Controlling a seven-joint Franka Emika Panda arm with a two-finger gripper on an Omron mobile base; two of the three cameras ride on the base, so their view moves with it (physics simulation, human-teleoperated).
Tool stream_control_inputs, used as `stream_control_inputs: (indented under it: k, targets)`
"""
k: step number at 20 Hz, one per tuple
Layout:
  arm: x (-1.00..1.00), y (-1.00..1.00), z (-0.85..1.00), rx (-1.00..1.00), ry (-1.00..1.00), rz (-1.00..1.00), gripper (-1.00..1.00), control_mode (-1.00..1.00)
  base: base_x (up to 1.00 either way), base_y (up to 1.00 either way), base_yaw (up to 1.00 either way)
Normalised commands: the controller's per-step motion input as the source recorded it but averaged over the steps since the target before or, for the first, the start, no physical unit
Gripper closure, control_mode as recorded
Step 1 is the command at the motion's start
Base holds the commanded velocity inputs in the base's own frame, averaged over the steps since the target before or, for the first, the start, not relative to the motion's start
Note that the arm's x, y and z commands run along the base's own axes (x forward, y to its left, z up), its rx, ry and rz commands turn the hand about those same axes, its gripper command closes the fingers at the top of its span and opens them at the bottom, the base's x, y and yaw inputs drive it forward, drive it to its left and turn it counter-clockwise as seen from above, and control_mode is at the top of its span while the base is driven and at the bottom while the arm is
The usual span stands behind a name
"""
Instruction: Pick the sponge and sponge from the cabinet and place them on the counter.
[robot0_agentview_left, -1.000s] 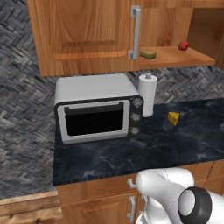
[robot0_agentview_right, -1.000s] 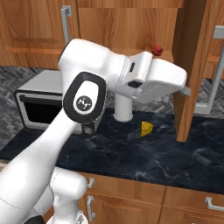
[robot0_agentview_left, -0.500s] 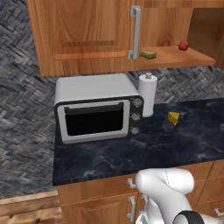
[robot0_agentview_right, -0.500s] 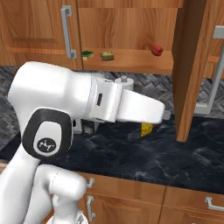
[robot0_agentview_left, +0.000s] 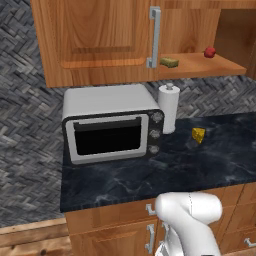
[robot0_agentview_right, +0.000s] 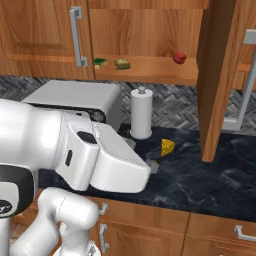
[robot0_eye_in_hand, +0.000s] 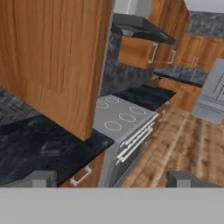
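Since the earlier frames the white arm (robot0_agentview_right: 75, 155) has swung lower and across the right base view, so the cabinet shelf it hid a second ago is now open to sight; the things on it and on the counter have not shifted.

At the far left a grey herringbone wall (robot0_agentview_left: 25, 125) meets the left end of the counter (robot0_agentview_left: 150, 175), a black-blue marbled slab. A white microwave (robot0_agentview_left: 110, 125) stands on its left half against the back edge, a paper towel roll (robot0_agentview_left: 169, 107) a little apart from its right side. A yellow cheese wedge (robot0_agentview_left: 199, 134) lies right of the roll, near the middle of the slab.

Above, the cabinet (robot0_agentview_left: 100, 45) has its left door shut. On the inner shelf the green-topped sponge (robot0_agentview_right: 100, 63) sits at the left end just beside the door handle, the olive-yellow sponge (robot0_agentview_right: 122, 63) next to it, apart. A small red fruit (robot0_agentview_right: 179, 57) rests farther right, near the open door (robot0_agentview_right: 215, 75).

In the hand view the end effector (robot0_eye_in_hand: 113, 178) shows its fingertips (robot0_eye_in_hand: 39, 178) spread wide with nothing between them, looking over a stove (robot0_eye_in_hand: 122, 120) and wooden floor (robot0_eye_in_hand: 183, 144).
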Motion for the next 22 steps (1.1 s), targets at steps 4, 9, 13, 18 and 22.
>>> stream_control_inputs:
  k: [4, 9, 13, 18, 22]
  targets:
    - [-0.33, 0.27, 0.0, 0.32, -0.12, 0.09, -1.0, -1.0, 0.0, 0.0, 0.0]
    - [-0.2, 0.4, -0.06, 0.25, -0.11, 0.09, -1.0, -1.0, 0.0, 0.0, 0.0]
    - [-0.05, 0.53, -0.02, 0.18, -0.19, 0.08, -1.0, -1.0, 0.0, 0.0, 0.0]
    - [0.0, 0.73, 0.0, 0.1, -0.26, 0.14, -1.0, -1.0, 0.0, 0.0, 0.0]
    - [0.0, 0.61, 0.0, 0.03, -0.21, 0.13, -1.0, -1.0, 0.0, 0.0, 0.0]
